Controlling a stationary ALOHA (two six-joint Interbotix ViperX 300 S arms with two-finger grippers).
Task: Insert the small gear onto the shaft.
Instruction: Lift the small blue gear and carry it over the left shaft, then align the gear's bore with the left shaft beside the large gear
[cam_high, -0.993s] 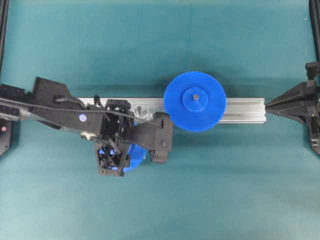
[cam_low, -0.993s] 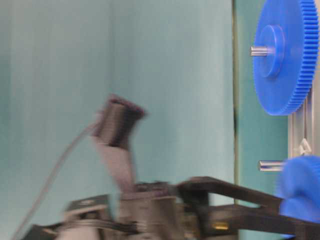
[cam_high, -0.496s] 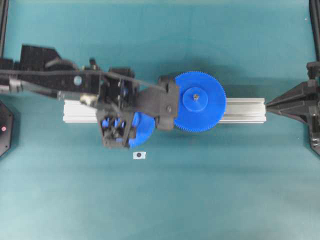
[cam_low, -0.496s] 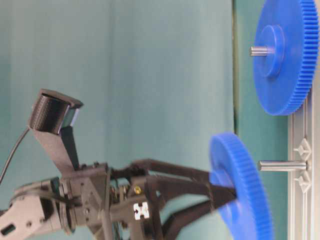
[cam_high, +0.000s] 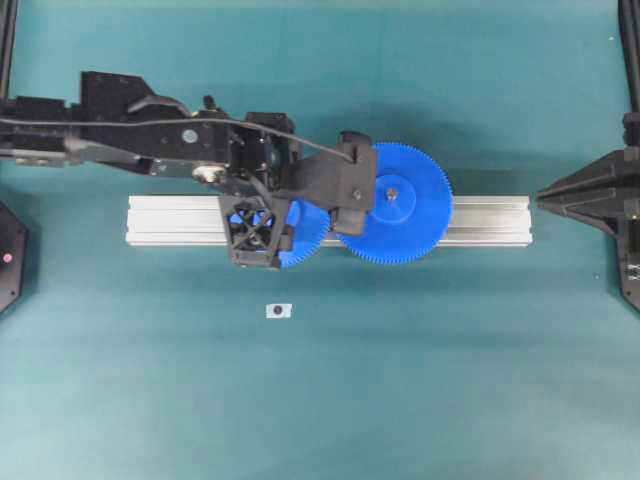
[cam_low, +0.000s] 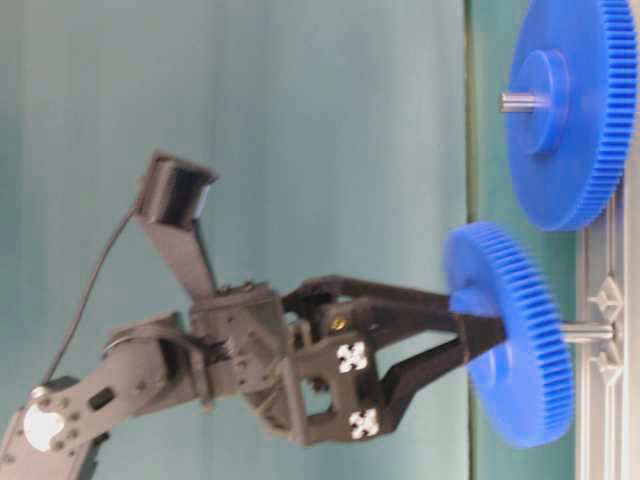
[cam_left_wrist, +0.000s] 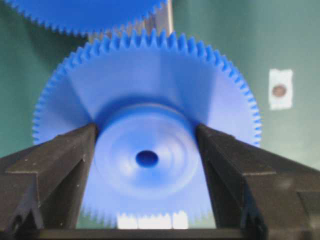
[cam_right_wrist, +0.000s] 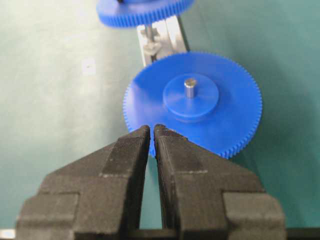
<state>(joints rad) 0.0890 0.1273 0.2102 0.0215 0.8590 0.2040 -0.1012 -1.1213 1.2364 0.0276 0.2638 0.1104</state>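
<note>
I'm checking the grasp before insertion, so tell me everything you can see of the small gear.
The small gear is a blue, plastic-looking toothed disc with a raised round hub and a small centre hole. The left tool holds it by the hub, one black finger on each side. In the table-level view it hangs above the aluminium rail, its face tilted relative to the rail, with the shaft just beneath the hub. Whether the pin has entered the hole is hidden. Overhead, its rim lies close beside the larger gear.

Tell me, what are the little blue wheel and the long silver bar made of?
The small gear looks like moulded plastic: solid blue, matte, crisp teeth. The rail looks like aluminium: pale silver, lengthwise grooves, soft sheen. Neither is certain from looks alone.
</note>
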